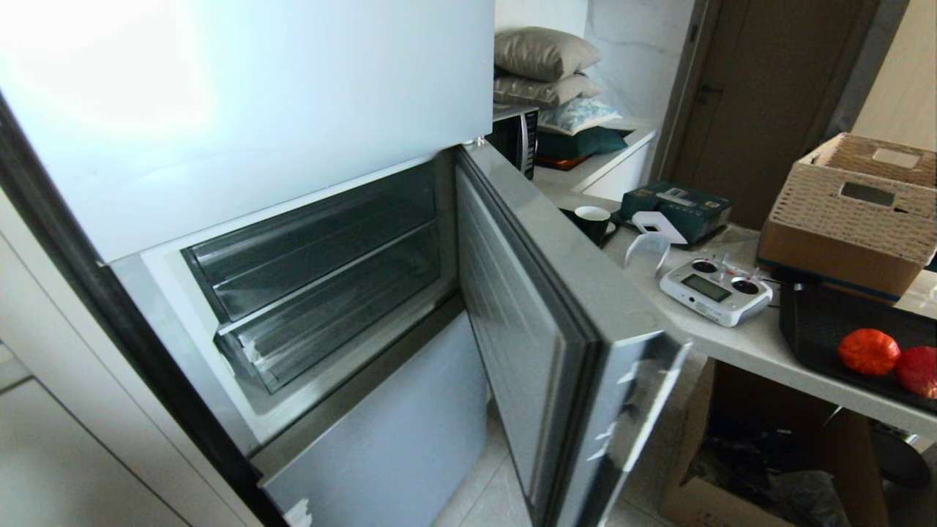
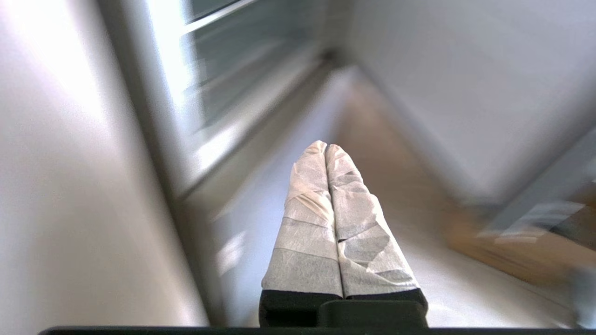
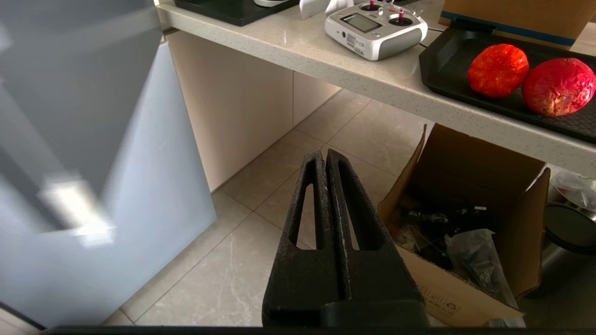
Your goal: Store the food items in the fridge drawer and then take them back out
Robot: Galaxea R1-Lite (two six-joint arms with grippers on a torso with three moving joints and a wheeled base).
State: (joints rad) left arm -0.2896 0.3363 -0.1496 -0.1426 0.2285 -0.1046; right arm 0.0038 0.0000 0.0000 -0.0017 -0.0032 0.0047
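Pale floor tiles [image 3: 223, 274] run beneath a speckled counter [image 1: 739, 340] that stands just beside the fridge's open door [image 1: 556, 307]. Behind that door, two clear drawers sit stacked in the compartment, the upper drawer [image 1: 315, 241] above the lower drawer [image 1: 344, 315]; both are pushed in, and which of them is the task's own cannot be told. On the counter, well away from the door, a black tray [image 1: 820, 329] holds the two food items: the orange-red fruit [image 1: 869, 351] and, touching it on the side farther from the door, the deeper red fruit [image 1: 919, 370]. Between tray and door lies a white remote [image 1: 715, 290], with a wicker basket [image 1: 853, 205] behind the tray. Under the counter stands an open cardboard box [image 3: 465, 223]. The left gripper [image 2: 325, 148], its taped fingers pressed together on nothing, points toward the drawers near the door. The right gripper [image 3: 321, 156] hangs over the tiles beside the box, closed and empty too.
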